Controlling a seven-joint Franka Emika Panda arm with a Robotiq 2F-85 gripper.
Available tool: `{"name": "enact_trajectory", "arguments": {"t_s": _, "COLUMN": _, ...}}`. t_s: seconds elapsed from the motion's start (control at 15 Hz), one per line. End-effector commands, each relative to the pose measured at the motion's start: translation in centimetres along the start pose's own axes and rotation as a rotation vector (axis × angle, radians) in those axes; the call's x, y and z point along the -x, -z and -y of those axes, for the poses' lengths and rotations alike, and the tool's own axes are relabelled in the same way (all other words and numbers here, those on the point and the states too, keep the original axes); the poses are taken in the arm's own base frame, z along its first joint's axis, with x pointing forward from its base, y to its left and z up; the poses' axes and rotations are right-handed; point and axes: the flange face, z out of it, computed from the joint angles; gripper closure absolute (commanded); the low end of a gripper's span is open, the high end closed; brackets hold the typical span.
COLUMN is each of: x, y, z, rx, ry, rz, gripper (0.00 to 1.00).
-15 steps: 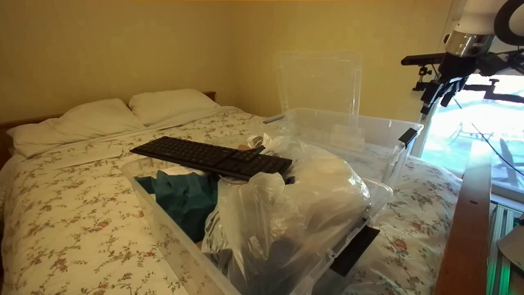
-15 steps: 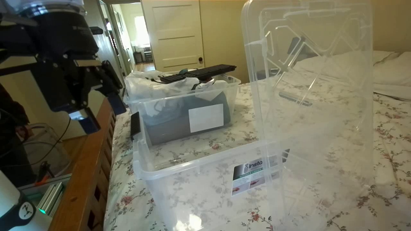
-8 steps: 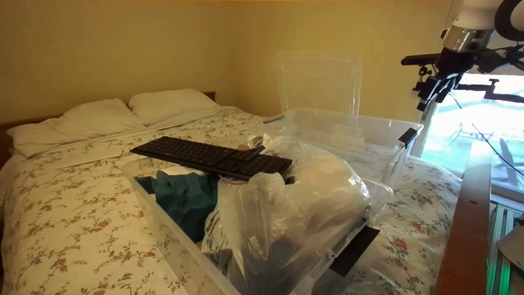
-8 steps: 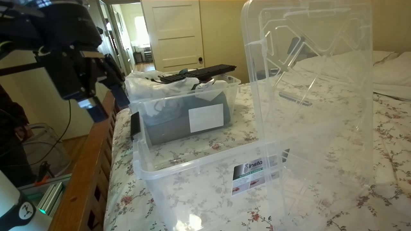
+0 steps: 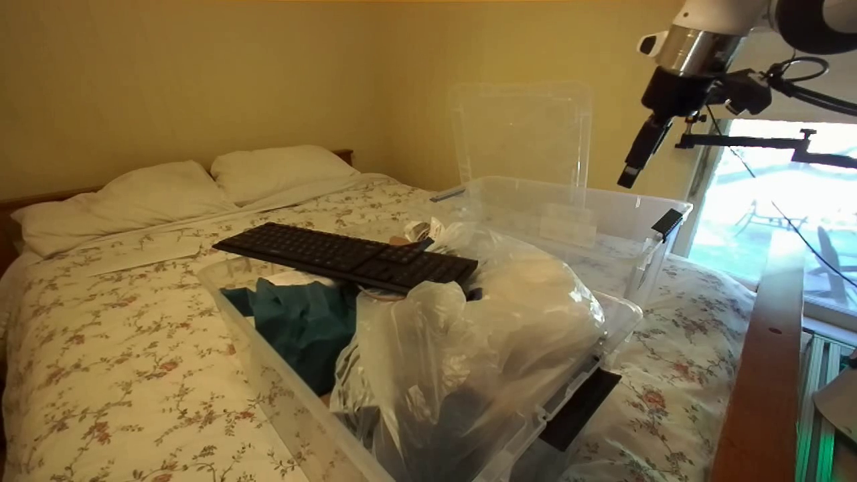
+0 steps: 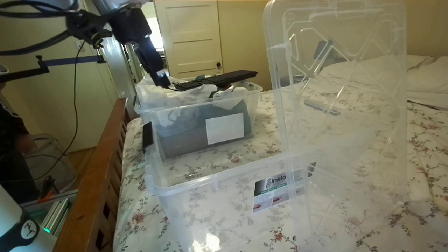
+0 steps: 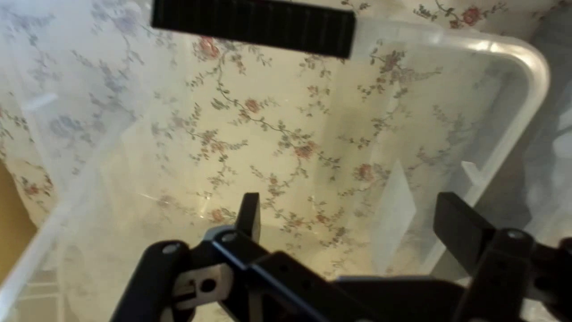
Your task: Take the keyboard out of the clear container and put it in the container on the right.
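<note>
- Bed (image 5: 120, 361): floral cover filled the lower part of both exterior views.
- Wooden rail (image 6: 80, 199): ran along the edge of the bed.
- Robot arm (image 5: 723, 13): showed at the top of both exterior views, wrist slanted downward.
- Filled clear container (image 5: 274, 381): stood on the bed, contents heaped above its rim.
- Second clear container (image 6: 210, 201): stood on the bed, just beside the filled one; floral print visible through base and walls.
- Lid (image 6: 336, 122): clear, ribbed, upright at the second container; could not tell whether the two touched.
- Plastic bag (image 5: 522, 301): translucent, bulging out of the filled container.
- Keyboard (image 5: 335, 254): black, keys up, lay on top of the heap in the filled container; transfer not yet done.
- Teal cloth (image 5: 301, 328): crumpled, in the same container, next to the keyboard's long edge.
- Gripper (image 7: 353, 219): released, fingers (image 7: 462, 232) wide apart; inside of the second container showed between them in the wrist view. Well apart from the keyboard in an exterior view.
- Label (image 6: 269, 192): printed, "Insta" legible, on the second container's wall.
- Latch (image 7: 254, 27): black, ribbed, at the second container's rim.
</note>
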Motion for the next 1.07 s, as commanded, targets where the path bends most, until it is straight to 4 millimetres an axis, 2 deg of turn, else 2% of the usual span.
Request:
{"name": "enact_trajectory", "arguments": {"t_s": 0.0, "x": -5.9, "y": -1.2, "z": 6.0, "rx": -0.063, "ry": 0.093, "rz": 0.028, "gripper": 0.00}}
{"name": "enact_trajectory", "arguments": {"t_s": 0.27, "x": -10.5, "y": -1.9, "z": 12.3, "rx": -0.081, "ry": 0.111, "rz": 0.031, "gripper": 0.00}}
{"name": "enact_trajectory", "arguments": {"t_s": 0.47, "x": -13.7, "y": -1.6, "z": 16.2, "rx": -0.128, "ry": 0.085, "rz": 0.005, "gripper": 0.00}}
{"name": "enact_trajectory", "arguments": {"t_s": 0.53, "x": -10.9, "y": -1.5, "z": 14.1, "rx": -0.107, "ry": 0.098, "rz": 0.009, "gripper": 0.00}}
{"name": "enact_trajectory", "arguments": {"t_s": 0.67, "x": -12.6, "y": -1.6, "z": 15.7, "rx": -0.131, "ry": 0.098, "rz": 0.008, "gripper": 0.00}}
{"name": "enact_trajectory", "arguments": {"t_s": 0.87, "x": -13.4, "y": -2.0, "z": 15.9, "rx": -0.140, "ry": 0.096, "rz": 0.009, "gripper": 0.00}}
{"name": "enact_trajectory", "arguments": {"t_s": 0.93, "x": -13.5, "y": -2.7, "z": 16.4, "rx": -0.132, "ry": 0.084, "rz": 0.025, "gripper": 0.00}}
{"name": "enact_trajectory", "arguments": {"t_s": 1.0, "x": -14.5, "y": -3.7, "z": 17.7, "rx": -0.171, "ry": 0.092, "rz": 0.018, "gripper": 0.00}}
